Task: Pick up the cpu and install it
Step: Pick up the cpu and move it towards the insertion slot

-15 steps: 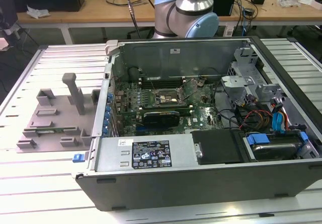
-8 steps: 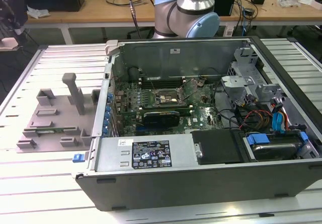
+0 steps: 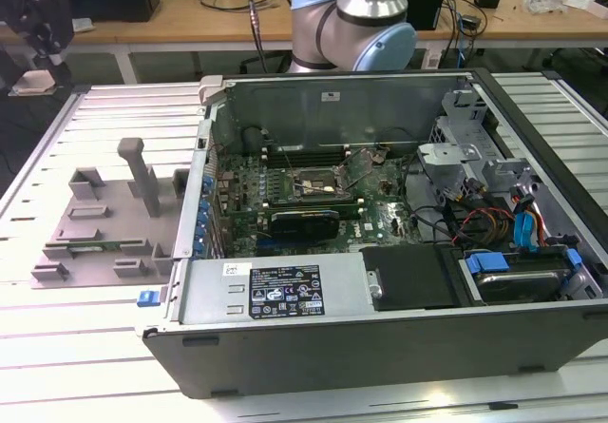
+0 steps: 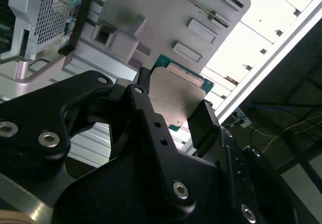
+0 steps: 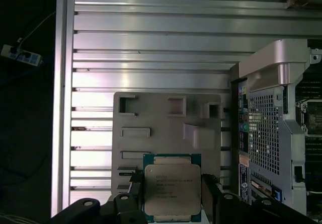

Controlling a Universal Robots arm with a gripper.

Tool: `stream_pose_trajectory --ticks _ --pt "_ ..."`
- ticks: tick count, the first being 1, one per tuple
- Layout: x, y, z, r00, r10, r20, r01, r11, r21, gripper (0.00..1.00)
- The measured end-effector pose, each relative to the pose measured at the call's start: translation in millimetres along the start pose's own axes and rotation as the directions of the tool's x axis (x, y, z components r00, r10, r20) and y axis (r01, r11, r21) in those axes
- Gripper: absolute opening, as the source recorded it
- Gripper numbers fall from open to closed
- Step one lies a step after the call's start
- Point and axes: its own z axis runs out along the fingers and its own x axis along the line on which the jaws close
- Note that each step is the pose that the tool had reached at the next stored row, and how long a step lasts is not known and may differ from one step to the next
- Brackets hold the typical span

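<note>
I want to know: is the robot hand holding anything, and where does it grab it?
The gripper holds the cpu by two opposite edges.

Cpu (image 5: 172,188): a flat square chip with a dull silver metal lid, faint print on it, and a thin green rim. The gripper (image 5: 172,182) clamps it by two opposite edges, lifted clear, lid facing both wrist views. In the exterior view it hangs at ten o'clock from the case (image 3: 380,333).
</note>
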Motion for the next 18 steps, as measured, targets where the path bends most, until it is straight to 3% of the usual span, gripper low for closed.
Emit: stream_pose_trajectory --ticks 18 --pt "-43.9 -0.3 1.3 1.0000 0.000 -0.0001 0.000 1.0000 0.0000 0.55"
